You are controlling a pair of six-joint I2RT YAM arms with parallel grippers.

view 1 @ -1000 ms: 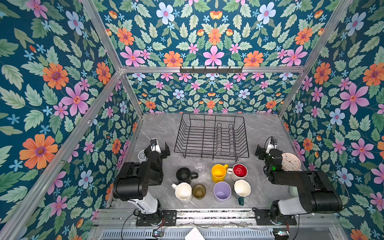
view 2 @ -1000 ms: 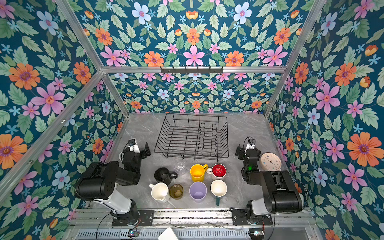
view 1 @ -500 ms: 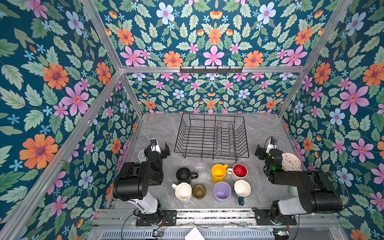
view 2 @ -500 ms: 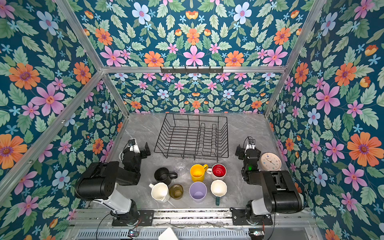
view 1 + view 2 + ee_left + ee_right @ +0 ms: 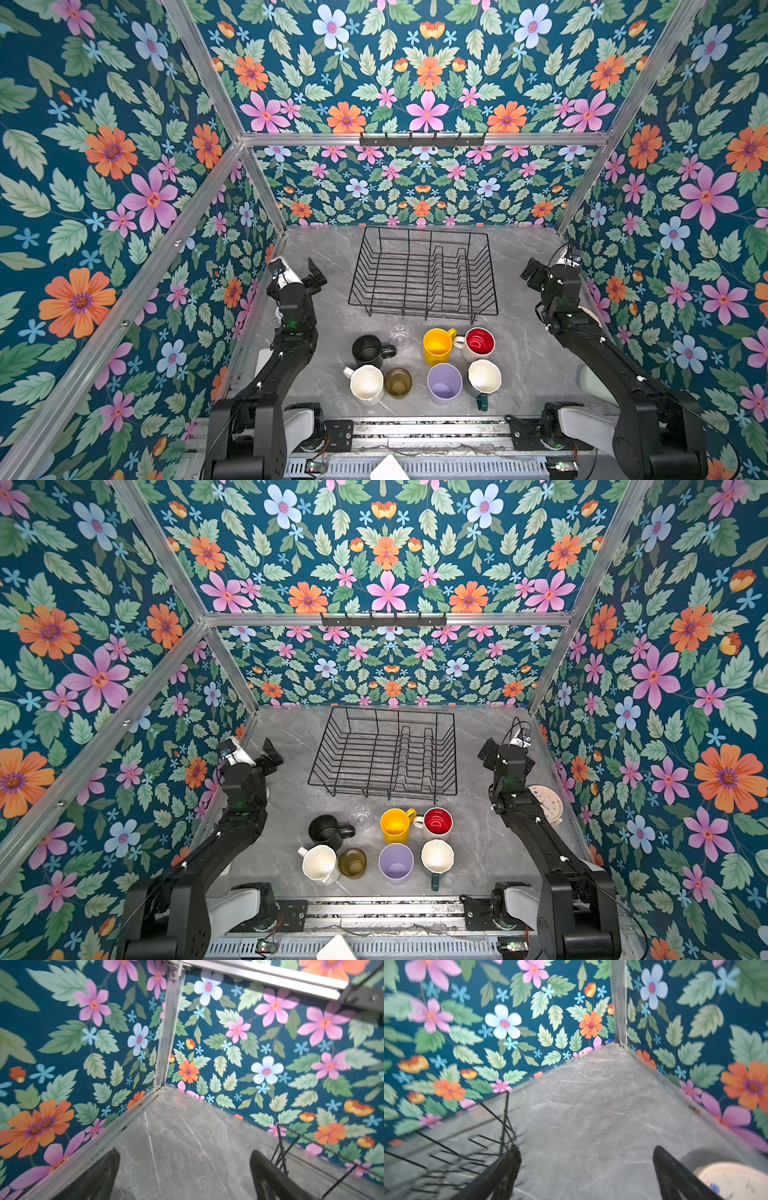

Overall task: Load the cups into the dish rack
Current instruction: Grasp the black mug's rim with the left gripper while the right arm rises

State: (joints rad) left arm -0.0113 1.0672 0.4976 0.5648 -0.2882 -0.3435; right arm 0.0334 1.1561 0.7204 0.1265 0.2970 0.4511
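Note:
The black wire dish rack (image 5: 423, 309) stands empty at the back middle of the grey table in both top views. In front of it stand several cups, all upright: black mug (image 5: 368, 349), clear glass (image 5: 400, 333), yellow mug (image 5: 436, 345), red-inside mug (image 5: 480, 343), white mug (image 5: 366, 383), olive glass (image 5: 397, 382), lilac tumbler (image 5: 444, 382) and teal mug with cream inside (image 5: 484, 376). My left gripper (image 5: 299, 272) hangs open left of the rack, over bare table (image 5: 185, 1151). My right gripper (image 5: 540, 272) hangs open right of the rack, also empty (image 5: 586, 1147).
A round cream clock (image 5: 546, 804) lies by the right wall under my right arm, and shows beside a finger in the right wrist view (image 5: 733, 1180). A black hook rail (image 5: 422, 139) hangs on the back frame. Flowered walls close in three sides.

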